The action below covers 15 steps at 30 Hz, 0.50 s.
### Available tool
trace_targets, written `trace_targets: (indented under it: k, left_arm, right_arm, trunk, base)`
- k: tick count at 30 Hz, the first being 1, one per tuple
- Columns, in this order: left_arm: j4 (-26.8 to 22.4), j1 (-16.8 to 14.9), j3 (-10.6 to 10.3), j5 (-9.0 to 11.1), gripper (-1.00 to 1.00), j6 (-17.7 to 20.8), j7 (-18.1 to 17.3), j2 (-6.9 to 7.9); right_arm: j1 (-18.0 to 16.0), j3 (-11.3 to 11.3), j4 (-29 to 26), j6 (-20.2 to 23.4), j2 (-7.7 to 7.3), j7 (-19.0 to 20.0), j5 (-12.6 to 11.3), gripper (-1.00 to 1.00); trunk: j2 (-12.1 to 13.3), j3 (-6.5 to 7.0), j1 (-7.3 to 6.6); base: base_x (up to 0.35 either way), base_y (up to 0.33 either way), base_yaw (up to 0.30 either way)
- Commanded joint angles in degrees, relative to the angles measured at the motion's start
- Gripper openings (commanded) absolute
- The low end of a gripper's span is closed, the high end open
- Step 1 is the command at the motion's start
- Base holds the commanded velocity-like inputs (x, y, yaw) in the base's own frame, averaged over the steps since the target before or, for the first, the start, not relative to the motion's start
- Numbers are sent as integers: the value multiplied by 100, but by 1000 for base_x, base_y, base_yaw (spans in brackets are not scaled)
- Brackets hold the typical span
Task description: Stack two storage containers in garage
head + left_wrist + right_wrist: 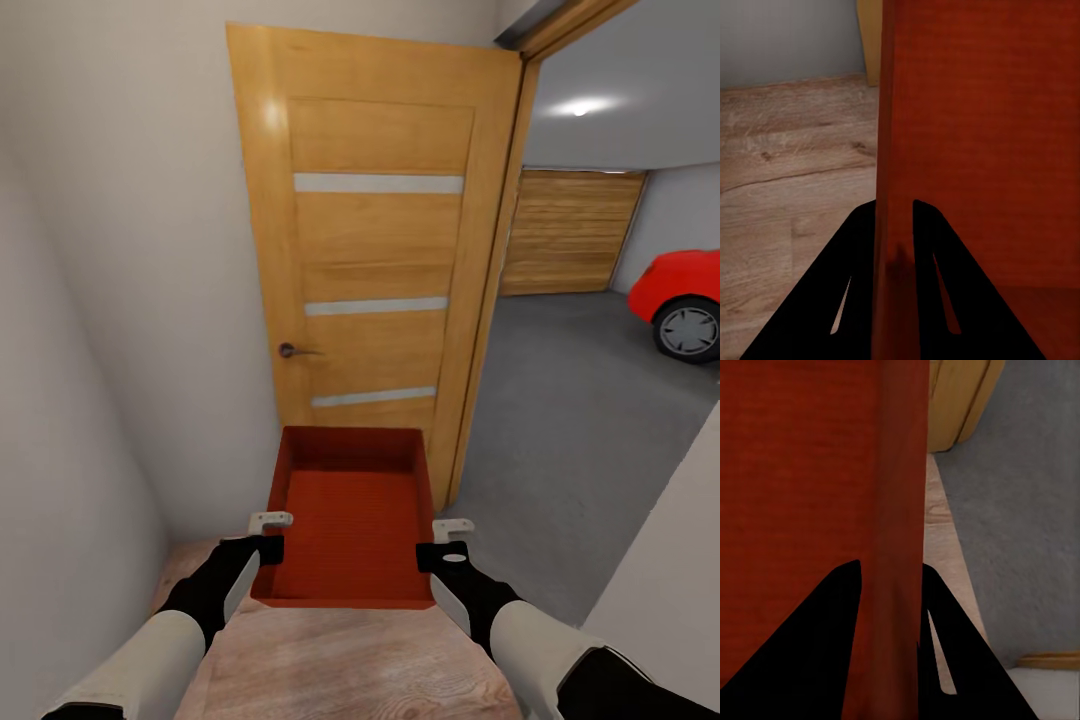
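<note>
While both arms reach forward from the lower edge of the head view, they carry one orange-red storage container (350,520) between them, just in front of the wooden door (375,240). The left arm comes in low with its black forearm turned slightly inward, and the left claw (268,535) takes the left wall of the container near its near corner. The right arm mirrors it on the other side, and the right claw (447,542) takes the right wall.

Seen from the left wrist, the left claw (895,225) is pinching the thin container wall (975,135): one black finger lies on each face of the wall, touching it. Seen from the right wrist, the right claw (891,585) pinches the opposite wall (817,472) in the same way.

The container is held level above the light wood plank floor (330,670), with its far end close to the door's lower edge. The door stands swung open against the white wall. To the right of the door, the opening shows the garage with its dark grey floor (570,430), a plank garage door (570,232) at the back and part of a red car (680,300).
</note>
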Motion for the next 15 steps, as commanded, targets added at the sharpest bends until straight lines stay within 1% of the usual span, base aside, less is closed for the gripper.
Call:
trace_targets:
  k: [1,5,7,10,15]
  left_arm:
    - [-12,-5,85,4,-100,48,68,-21]
    - [-12,-5,72,3,-100,47,64,-21]
    - [-13,-5,71,3,-100,47,64,-21]
    - [-20,-5,68,3,-100,47,64,-21]
    - [-21,-5,69,3,-100,47,64,-21]
  right_arm:
    - [-3,-53,-14,32,11,-492,79,-100]
    - [-3,-53,-14,24,11,-496,94,-100]
    - [-3,-53,-14,33,11,-498,81,-100]
    - [-3,-53,-14,40,11,-496,80,-100]
    - [-3,-53,-14,36,11,-496,83,-100]
  trunk:
    - [-12,-13,6]
    - [-12,-13,6]
    - [-12,-13,6]
    - [-12,-13,6]
    - [-12,-13,6]
  base:
    - [278,101,0]
    - [300,118,-4]
    - [310,128,-115]
    - [249,68,-260]
    - [57,10,-282]
